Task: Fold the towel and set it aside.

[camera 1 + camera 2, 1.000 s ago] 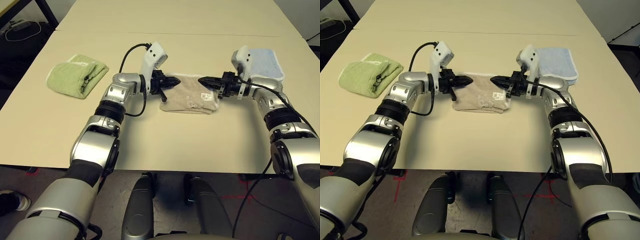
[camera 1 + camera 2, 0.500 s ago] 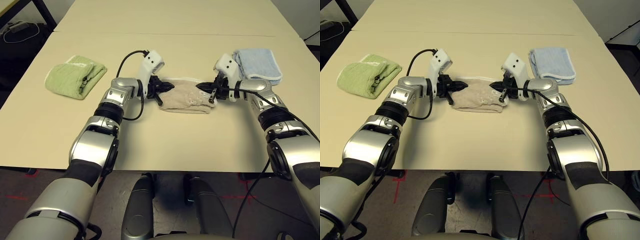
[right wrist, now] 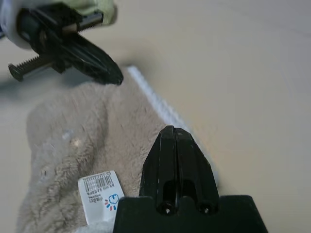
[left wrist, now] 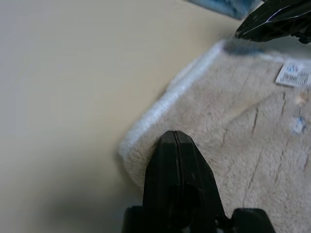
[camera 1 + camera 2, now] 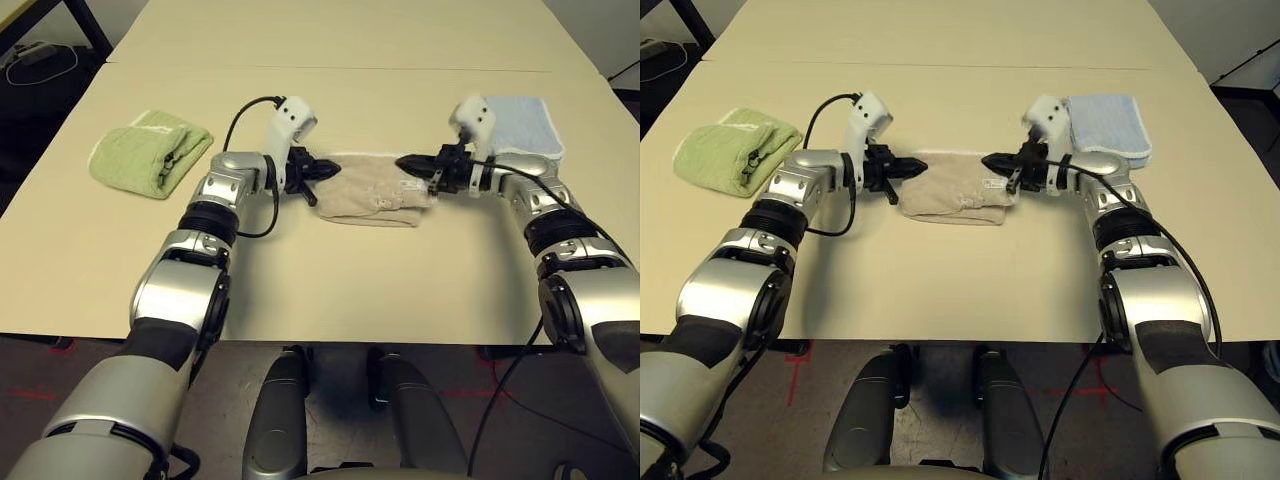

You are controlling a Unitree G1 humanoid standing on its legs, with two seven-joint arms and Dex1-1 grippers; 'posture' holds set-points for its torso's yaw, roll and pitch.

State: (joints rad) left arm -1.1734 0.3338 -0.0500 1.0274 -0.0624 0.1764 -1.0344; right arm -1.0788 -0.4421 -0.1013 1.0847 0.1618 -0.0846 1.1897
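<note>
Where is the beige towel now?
The towel lies folded mid-table between the left gripper and right gripper, green towel farther left.

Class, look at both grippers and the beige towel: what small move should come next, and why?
Probably open both and draw back from the towel: the left gripper and right gripper are shut, empty, poised over its ends, and it's not yet set aside.

A light green folded towel (image 5: 152,151) is seen lying on the left part of the beige table (image 5: 330,280). A light blue folded towel (image 5: 528,128) is laid flat toward the right side. A seam (image 5: 350,68) is seen running across the tabletop farther back. Cables (image 5: 30,66) are seen on the dark floor beyond the table's far left corner.
</note>
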